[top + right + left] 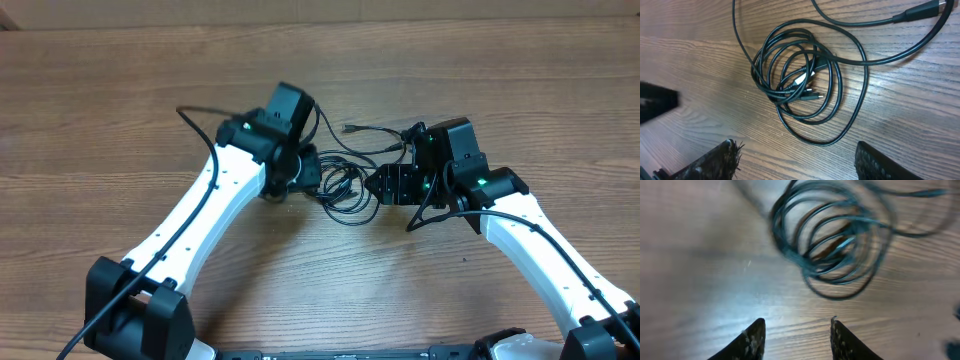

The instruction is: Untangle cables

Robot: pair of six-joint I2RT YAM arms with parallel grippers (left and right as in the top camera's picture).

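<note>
The cables lie on the table between the two grippers, wound into a loose coil of several overlapping loops; in the right wrist view the coil is thin, black and smooth, with small plug ends lying inside the loops; one strand leaves the coil and sweeps off to a thicker plug at the top edge; the left wrist view shows the same coil blurred and tinted bluish.

The left gripper stands just short of the coil, its two dark fingers apart with bare wood between them, touching no cord; the right gripper is spread wide, its fingers at the lower corners of its own view, the coil ahead of them and nothing gripped; from overhead the left gripper and right gripper flank the coil closely on either side.

Both arms have white shells with black joints; the table is brown wood with a long visible grain, faintly glossy under the light.
</note>
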